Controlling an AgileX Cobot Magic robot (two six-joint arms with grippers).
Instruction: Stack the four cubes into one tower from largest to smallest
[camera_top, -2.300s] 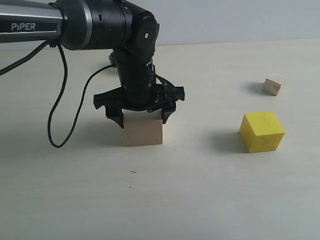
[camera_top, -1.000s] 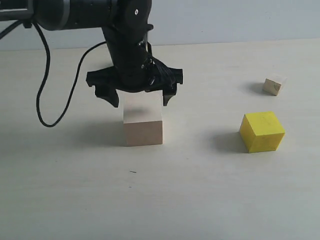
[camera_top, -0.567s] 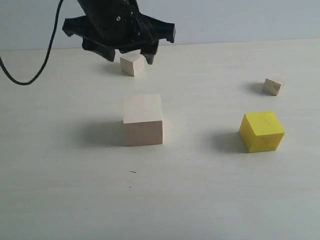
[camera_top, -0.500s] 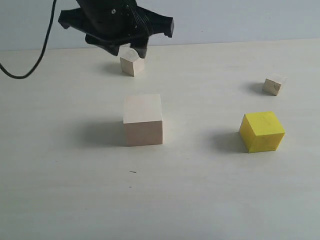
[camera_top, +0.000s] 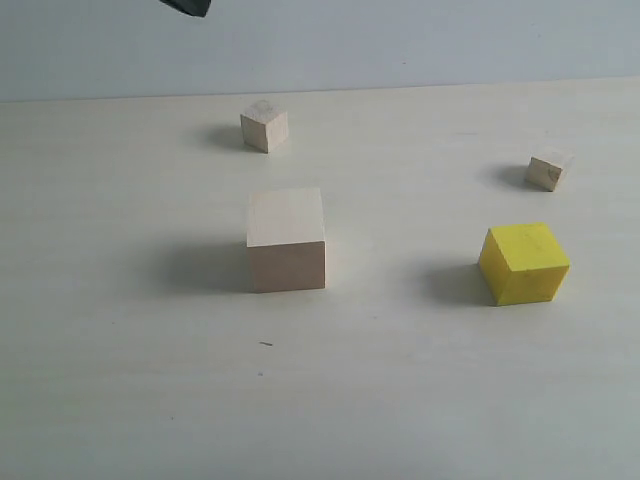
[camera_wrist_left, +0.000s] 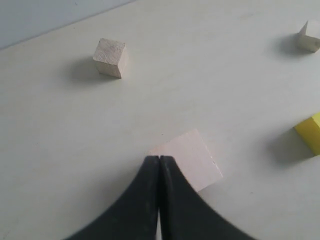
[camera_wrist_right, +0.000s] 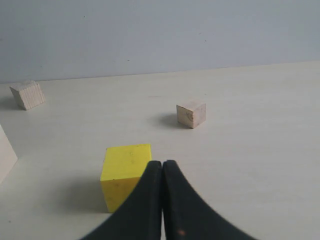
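On the table (camera_top: 400, 400), the large pale cube (camera_top: 286, 240), yellow cube (camera_top: 523, 262), small wood cube (camera_top: 264, 127) and tiny cube (camera_top: 549, 170) stood apart, unstacked. Left gripper (camera_wrist_left: 159, 159) and right gripper (camera_wrist_right: 162, 164) were pressed together, empty.

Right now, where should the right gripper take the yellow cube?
From above, jaws on two opposite side faces of the yellow cube, wrist squared to those faces. It sits flat with open table all round and its top free. The right gripper, shut now, must open first.
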